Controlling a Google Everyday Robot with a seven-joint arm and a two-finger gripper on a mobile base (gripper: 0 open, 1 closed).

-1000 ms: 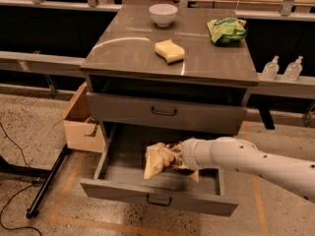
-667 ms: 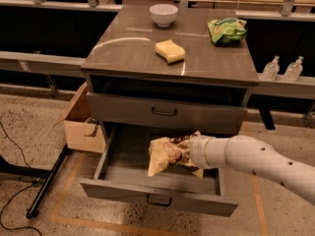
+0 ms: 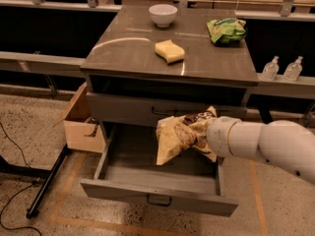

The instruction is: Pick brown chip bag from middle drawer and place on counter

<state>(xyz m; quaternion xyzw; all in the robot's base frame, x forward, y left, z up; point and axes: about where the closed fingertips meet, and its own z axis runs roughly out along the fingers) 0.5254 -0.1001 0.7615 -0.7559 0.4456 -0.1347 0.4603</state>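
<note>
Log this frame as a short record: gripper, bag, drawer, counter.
gripper: shut on the bag, over the open drawer
bag: brown, held in the air in front of the upper drawer's front
drawer: middle one, pulled open
counter: holds bowl, sponge, green bag

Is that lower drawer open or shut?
Open: the middle drawer is pulled out, floor showing; the hand holds the brown chip bag above it.

White glossy arm (image 3: 266, 144), rounded segs, ring seam nr wrist, gripper (image 3: 199, 134) at tip, hidden
</note>
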